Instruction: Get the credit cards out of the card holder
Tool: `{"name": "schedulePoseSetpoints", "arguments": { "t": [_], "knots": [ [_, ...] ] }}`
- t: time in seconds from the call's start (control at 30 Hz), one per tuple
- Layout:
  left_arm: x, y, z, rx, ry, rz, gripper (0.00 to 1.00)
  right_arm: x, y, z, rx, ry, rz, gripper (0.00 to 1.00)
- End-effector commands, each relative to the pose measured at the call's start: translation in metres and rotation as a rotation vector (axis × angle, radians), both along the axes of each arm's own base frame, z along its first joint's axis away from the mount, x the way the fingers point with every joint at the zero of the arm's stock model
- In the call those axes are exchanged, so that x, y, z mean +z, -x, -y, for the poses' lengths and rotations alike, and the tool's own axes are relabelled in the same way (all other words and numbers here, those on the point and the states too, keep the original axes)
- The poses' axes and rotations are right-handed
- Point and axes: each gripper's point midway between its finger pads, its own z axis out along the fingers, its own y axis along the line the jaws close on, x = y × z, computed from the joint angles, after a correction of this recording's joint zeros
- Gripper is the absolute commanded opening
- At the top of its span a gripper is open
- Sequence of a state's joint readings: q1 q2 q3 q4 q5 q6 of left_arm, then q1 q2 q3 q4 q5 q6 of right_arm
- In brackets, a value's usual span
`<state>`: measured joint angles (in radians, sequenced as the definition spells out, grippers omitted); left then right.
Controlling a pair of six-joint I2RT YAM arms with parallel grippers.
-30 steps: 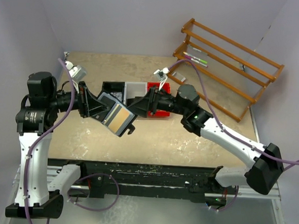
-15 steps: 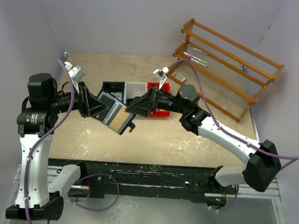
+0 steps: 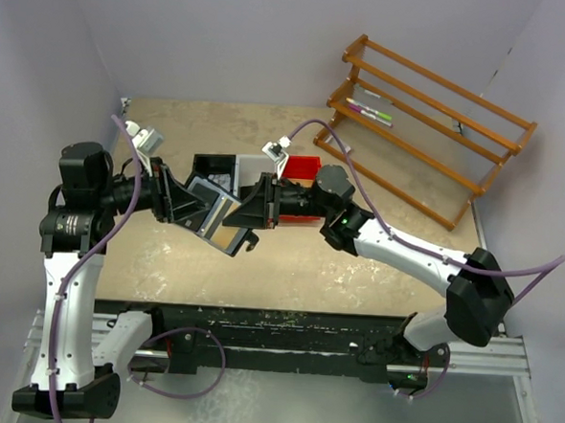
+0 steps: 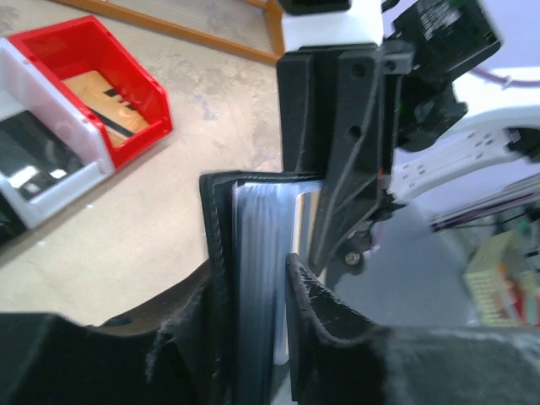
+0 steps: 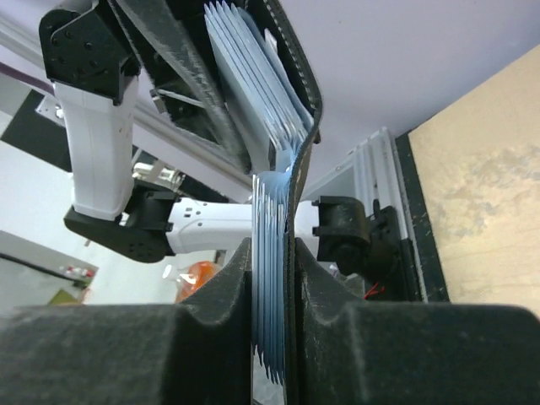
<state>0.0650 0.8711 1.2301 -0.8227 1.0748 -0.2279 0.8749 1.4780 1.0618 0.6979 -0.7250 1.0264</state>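
Note:
The black card holder (image 3: 219, 225) hangs in the air over the middle of the table, between both grippers. My left gripper (image 3: 201, 211) is closed on it from the left. In the left wrist view its black cover (image 4: 221, 253) lies against one finger, with the grey-blue credit cards (image 4: 257, 278) packed edge-on beside it. My right gripper (image 3: 247, 212) meets it from the right and is shut on the stack of credit cards (image 5: 268, 278) together with one black flap (image 5: 291, 219). The right gripper (image 5: 272, 312) pinches the cards' lower part. Above it they fan out inside the holder.
Joined black (image 3: 213, 164), white and red trays (image 3: 304, 165) sit on the table behind the grippers; the red tray (image 4: 93, 76) holds a tan piece. A wooden rack (image 3: 432, 125) with pens (image 3: 370, 109) stands at the back right.
My right gripper moved left onto the holder and shut on the cards. The left jaws spread a little, and the holder shifted slightly right.

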Motion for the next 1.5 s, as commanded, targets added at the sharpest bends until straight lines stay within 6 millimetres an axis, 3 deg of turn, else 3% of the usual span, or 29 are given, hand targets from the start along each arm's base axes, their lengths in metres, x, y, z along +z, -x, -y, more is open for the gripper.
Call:
{"name": "schedulePoseSetpoints", "arguments": {
  "t": [0.0, 0.07, 0.13, 0.3, 0.47, 0.6, 0.87, 1.2, 1.33, 1.47],
  "knots": [
    [0.012, 0.01, 0.008, -0.063, 0.066, 0.01, 0.51, 0.04, 0.019, 0.013, 0.065, -0.094, 0.107, 0.08],
    [0.009, 0.013, 0.01, -0.095, 0.09, -0.027, 0.6, 0.042, 0.02, 0.018, 0.058, -0.082, 0.125, 0.0],
    [0.005, 0.015, 0.012, -0.12, 0.113, -0.069, 0.63, 0.042, 0.021, 0.023, 0.056, -0.06, 0.163, 0.0],
    [-0.001, 0.023, 0.017, -0.215, 0.184, -0.156, 0.62, 0.047, 0.022, 0.034, 0.068, -0.028, 0.22, 0.0],
    [0.007, 0.034, 0.02, -0.293, 0.228, -0.17, 0.59, 0.047, 0.021, 0.043, 0.078, -0.007, 0.251, 0.0],
    [0.011, 0.04, 0.021, -0.321, 0.237, -0.163, 0.55, 0.043, 0.018, 0.045, 0.073, 0.01, 0.251, 0.0],
    [0.014, 0.045, 0.021, -0.359, 0.253, -0.171, 0.37, 0.039, 0.018, 0.046, 0.091, 0.025, 0.254, 0.0],
    [0.01, 0.044, 0.021, -0.363, 0.261, -0.191, 0.28, 0.042, 0.02, 0.046, 0.123, 0.022, 0.271, 0.01],
    [0.009, 0.043, 0.021, -0.344, 0.254, -0.19, 0.21, 0.034, 0.012, 0.043, 0.097, 0.053, 0.255, 0.16],
    [0.004, 0.034, 0.02, -0.289, 0.235, -0.19, 0.08, 0.025, -0.014, 0.048, -0.01, 0.11, 0.205, 0.44]
  ]
}}
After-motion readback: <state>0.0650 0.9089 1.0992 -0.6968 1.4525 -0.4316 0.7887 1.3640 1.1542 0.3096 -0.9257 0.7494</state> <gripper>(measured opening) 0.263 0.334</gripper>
